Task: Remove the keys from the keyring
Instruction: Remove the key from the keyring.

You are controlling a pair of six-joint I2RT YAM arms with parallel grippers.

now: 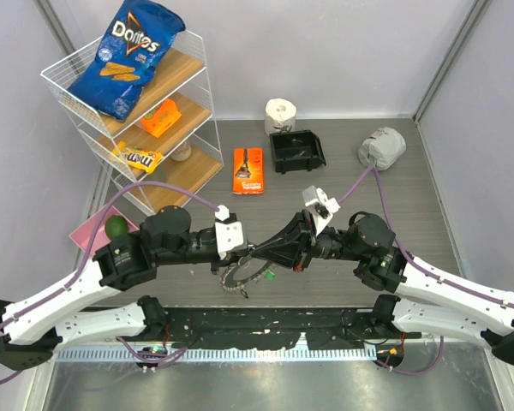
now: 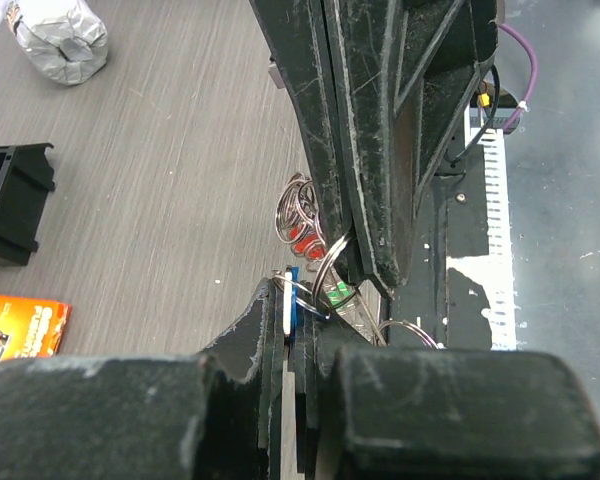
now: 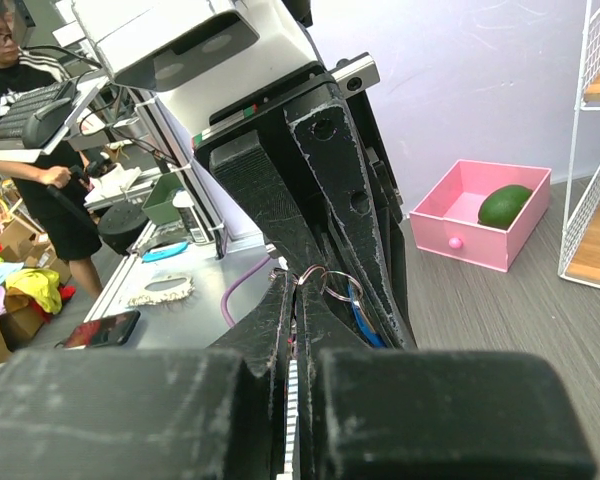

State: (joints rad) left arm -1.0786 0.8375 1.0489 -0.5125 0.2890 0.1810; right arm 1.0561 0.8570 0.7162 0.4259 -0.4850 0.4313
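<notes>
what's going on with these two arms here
Both robot arms meet in the middle over a bunch of keys. The left gripper is shut on what looks like a blue-headed silver key, and the right gripper pinches the thin silver metal keyring beside it. Small silver keys with red and green plastic heads hang on the ring; none looks removed yet.

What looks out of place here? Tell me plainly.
The Doritos bag lies askew on top of the wire rack, one end hanging past its rim. Nothing looks spilled or damaged.
</notes>
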